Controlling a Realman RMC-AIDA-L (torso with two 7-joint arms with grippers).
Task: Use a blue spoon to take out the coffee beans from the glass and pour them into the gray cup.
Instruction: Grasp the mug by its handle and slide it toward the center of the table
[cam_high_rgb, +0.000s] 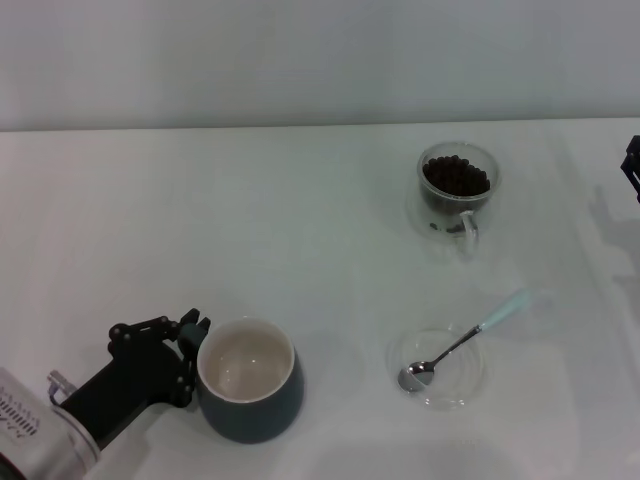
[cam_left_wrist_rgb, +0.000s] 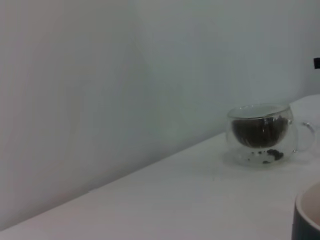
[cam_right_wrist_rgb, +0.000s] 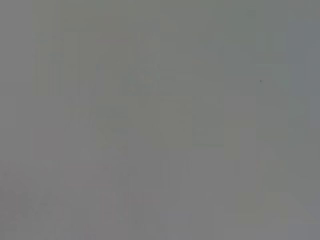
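Observation:
The gray cup (cam_high_rgb: 250, 385) stands at the front left with its cream inside empty; its rim also shows in the left wrist view (cam_left_wrist_rgb: 306, 216). My left gripper (cam_high_rgb: 190, 360) is against the cup's left side, shut on the cup where its handle is hidden. The glass (cam_high_rgb: 458, 190) stands at the back right, holding the coffee beans (cam_high_rgb: 456, 176); both also show in the left wrist view, the glass (cam_left_wrist_rgb: 260, 132) and the beans (cam_left_wrist_rgb: 259, 131). The blue spoon (cam_high_rgb: 462, 344) lies across a clear saucer (cam_high_rgb: 440, 368), handle pointing back right. Only a sliver of my right gripper (cam_high_rgb: 632, 165) shows at the right edge.
The white table (cam_high_rgb: 300, 230) runs back to a pale wall (cam_high_rgb: 300, 60). A few loose beans (cam_left_wrist_rgb: 270, 154) lie in the glass's base. The right wrist view shows only flat gray.

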